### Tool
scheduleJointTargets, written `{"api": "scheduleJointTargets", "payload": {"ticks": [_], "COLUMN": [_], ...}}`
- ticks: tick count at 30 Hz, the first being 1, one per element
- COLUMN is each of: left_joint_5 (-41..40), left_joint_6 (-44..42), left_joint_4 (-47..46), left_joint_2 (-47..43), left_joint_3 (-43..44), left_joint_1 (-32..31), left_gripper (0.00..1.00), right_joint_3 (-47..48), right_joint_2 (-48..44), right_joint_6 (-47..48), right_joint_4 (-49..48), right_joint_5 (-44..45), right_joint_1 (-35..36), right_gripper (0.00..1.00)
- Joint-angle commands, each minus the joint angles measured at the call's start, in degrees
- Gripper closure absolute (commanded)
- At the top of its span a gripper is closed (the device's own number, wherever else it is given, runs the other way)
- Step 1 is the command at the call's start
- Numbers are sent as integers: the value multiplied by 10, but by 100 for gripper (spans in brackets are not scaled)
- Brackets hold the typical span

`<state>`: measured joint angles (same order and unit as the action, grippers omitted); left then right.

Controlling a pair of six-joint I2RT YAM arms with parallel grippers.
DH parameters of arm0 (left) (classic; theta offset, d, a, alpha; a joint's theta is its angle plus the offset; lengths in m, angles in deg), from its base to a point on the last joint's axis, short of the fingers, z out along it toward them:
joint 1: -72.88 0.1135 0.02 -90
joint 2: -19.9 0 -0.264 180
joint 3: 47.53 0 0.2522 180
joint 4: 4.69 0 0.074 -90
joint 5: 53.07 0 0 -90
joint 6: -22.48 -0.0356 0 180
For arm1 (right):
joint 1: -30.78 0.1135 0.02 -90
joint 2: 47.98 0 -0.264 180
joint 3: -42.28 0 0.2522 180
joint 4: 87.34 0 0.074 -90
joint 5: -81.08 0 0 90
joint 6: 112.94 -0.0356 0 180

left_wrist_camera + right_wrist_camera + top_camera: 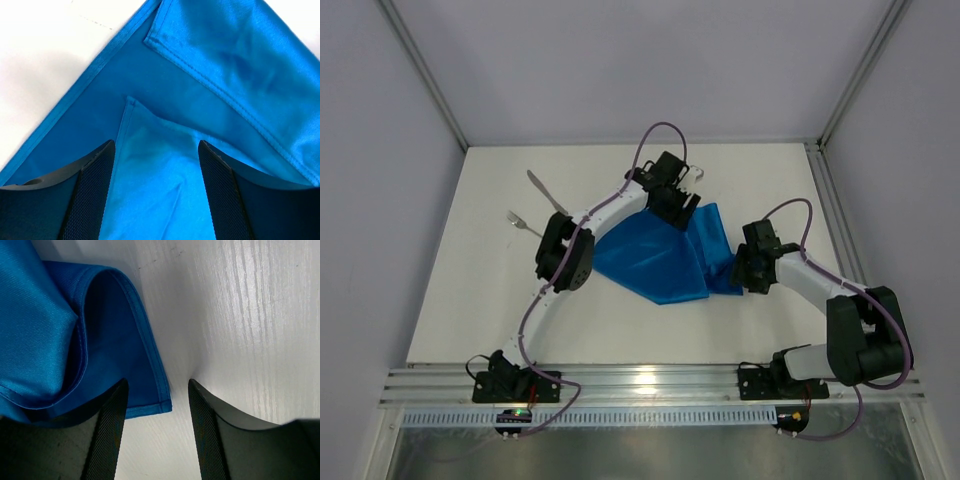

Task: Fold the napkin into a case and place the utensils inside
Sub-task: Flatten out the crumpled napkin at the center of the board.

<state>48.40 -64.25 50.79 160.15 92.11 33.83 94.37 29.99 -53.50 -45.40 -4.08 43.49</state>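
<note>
We see the bright blue, slightly shiny cloth napkin [665, 262] lying rumpled mid-table, its far edge hidden under the left gripper [156, 190], whose ribbed black fingers stand apart over a hemmed fold. The right gripper [156, 415], likewise spread, straddles a stitched corner. The slim silver knife [546, 190] and fork [523, 224] lie left, their near ends cut off by the left arm [605, 210].

One blue napkin [660, 255], one silver knife [546, 190], one silver fork [523, 224], two robot arms, the left arm [610, 208] and the right arm [815, 280], one white tabletop [570, 330].
</note>
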Motion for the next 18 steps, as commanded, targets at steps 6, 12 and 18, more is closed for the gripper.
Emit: {"api": "scheduleJointTargets", "payload": {"ticks": [6,12,18], "left_joint_5": [-3,9,4], "left_joint_6": [29,19,-4], "left_joint_4": [-15,10,13], "left_joint_2": [42,43,-47], "left_joint_3": [45,36,2], "left_joint_1": [-10,-14,-12], "left_gripper": [35,82,100], "right_joint_3": [-19,-30,-1], "right_joint_2": [16,14,-26], "right_joint_6": [-18,-16,-2], "right_joint_4": [-49,-72,-53], "right_joint_5": [-14,-39,-61], "right_joint_1": [14,14,13], "right_gripper": [56,91,96]}}
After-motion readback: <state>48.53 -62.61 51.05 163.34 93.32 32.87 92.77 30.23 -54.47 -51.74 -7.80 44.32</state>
